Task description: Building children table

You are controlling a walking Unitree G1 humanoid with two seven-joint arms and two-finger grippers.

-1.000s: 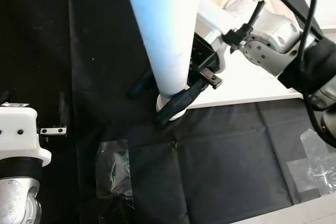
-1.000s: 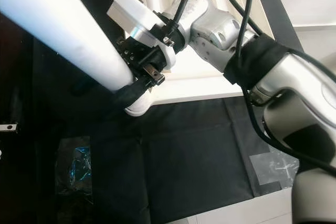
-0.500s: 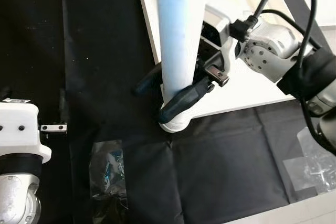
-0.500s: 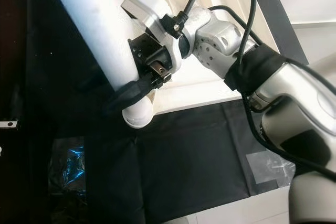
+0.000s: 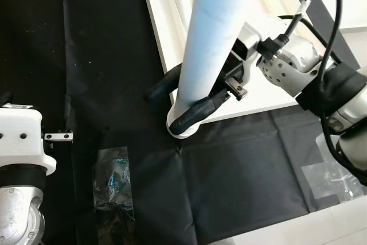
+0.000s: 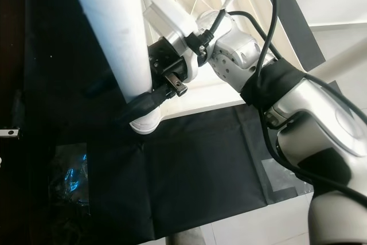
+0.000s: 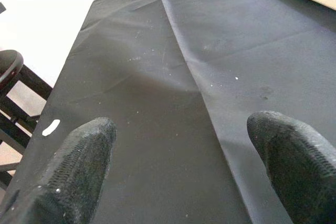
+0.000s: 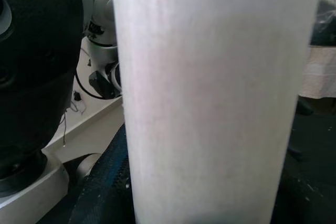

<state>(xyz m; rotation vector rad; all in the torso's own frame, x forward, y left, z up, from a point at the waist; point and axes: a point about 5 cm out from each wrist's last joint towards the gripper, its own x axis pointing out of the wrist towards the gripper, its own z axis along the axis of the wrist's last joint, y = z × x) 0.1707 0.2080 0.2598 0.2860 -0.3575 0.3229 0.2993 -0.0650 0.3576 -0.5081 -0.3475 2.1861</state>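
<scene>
Leg (image 5: 215,38): thick white tube, centre of the frame, running from the top edge down to its round end just above the black cloth (image 5: 229,170). Tilted, top leaning toward the right.

Right gripper (image 5: 183,98): centre, black fingers (image 5: 195,113) clamped round the leg near its lower end, one finger in front and one behind. Silver arm with black cable reaches in from the right edge.

Tabletop (image 5: 166,38): white panel, upper centre, lying flat on the cloth; its corner sits right behind the leg's end. Whether the leg touches it cannot be told.

Left gripper (image 7: 178,166): fingers spread wide, nothing between them, hovering over bare cloth. Its white wrist block sits at the lower left.

Bag (image 5: 113,182): clear plastic, lower left on the cloth, a bluish glare on it.

Second bag (image 5: 332,179): clear plastic, lower right, near the cloth's edge.
</scene>
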